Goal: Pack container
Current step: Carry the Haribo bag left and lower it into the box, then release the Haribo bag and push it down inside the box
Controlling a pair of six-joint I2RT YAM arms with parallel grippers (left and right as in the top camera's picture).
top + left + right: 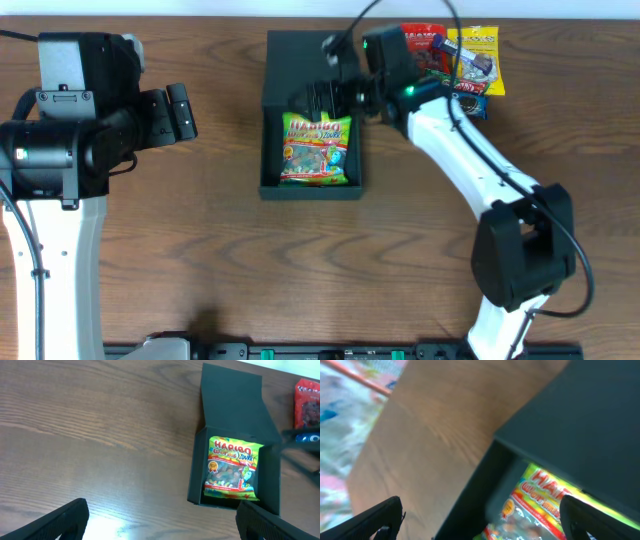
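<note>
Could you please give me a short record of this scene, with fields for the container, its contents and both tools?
container: dark box on the table, lid flap open and folded back on the far side
contents: one green Haribo packet lying flat inside
right tool: open, holding nothing, over the container's far end
left tool: open, holding nothing, well to the left of the container
unpacked: snack packets piled on the table to the right of the lid flap
</note>
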